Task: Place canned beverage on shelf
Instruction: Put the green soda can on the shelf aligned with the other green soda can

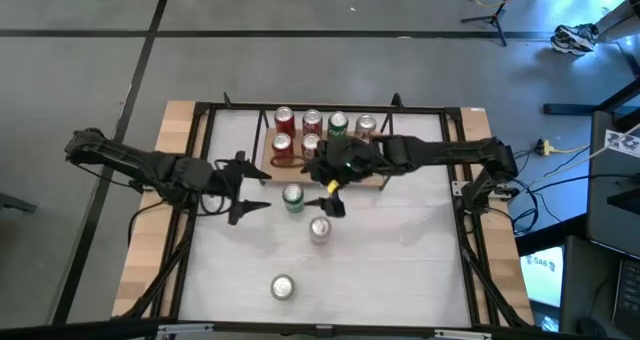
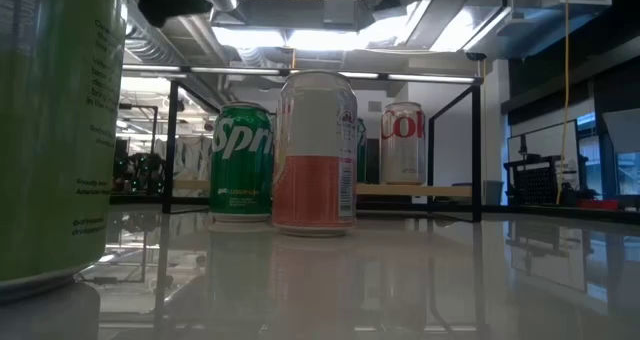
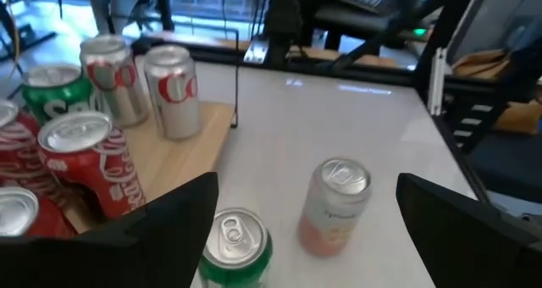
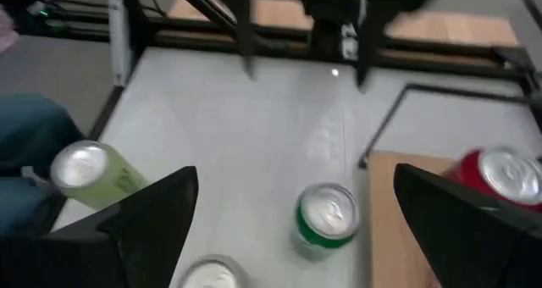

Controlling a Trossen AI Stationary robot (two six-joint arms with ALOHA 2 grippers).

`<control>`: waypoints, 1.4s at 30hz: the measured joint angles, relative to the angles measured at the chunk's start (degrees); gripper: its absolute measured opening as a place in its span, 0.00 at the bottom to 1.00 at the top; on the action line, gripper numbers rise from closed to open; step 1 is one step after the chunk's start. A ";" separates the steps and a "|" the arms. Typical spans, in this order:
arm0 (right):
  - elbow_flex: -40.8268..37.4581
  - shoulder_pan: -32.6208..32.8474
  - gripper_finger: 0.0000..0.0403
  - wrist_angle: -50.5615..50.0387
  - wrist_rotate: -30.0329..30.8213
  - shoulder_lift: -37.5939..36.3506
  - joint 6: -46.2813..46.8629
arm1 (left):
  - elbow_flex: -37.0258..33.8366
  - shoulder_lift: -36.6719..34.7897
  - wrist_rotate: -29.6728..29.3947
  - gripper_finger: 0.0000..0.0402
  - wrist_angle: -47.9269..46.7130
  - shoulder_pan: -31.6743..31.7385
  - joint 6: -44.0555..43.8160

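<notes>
The shelf (image 1: 372, 180), a light-wood board in a black wire frame, stands at the table's far middle and holds several red, green and silver cans (image 1: 311, 132). Three cans stand upright on the table in front of it: a green one (image 1: 293, 197), a silver and orange one (image 1: 319, 228) and a pale green one (image 1: 283, 286) near the front edge. My left gripper (image 1: 255, 188) is open, just left of the green can (image 3: 235, 246). My right gripper (image 1: 328, 190) is open above the shelf's near edge, right of the green can (image 4: 326, 220).
Black frame bars (image 1: 205, 170) run along the table's sides and far edge. The table has wooden side strips (image 1: 150, 230). The white surface right of the loose cans (image 1: 410, 250) is bare. In the low view the pale green can (image 2: 60, 130) fills the left foreground.
</notes>
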 joint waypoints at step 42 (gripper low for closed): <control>0.00 -3.70 0.97 4.93 2.68 20.44 -6.42 | 0.02 -3.74 -5.39 0.87 -2.51 -2.83 -0.07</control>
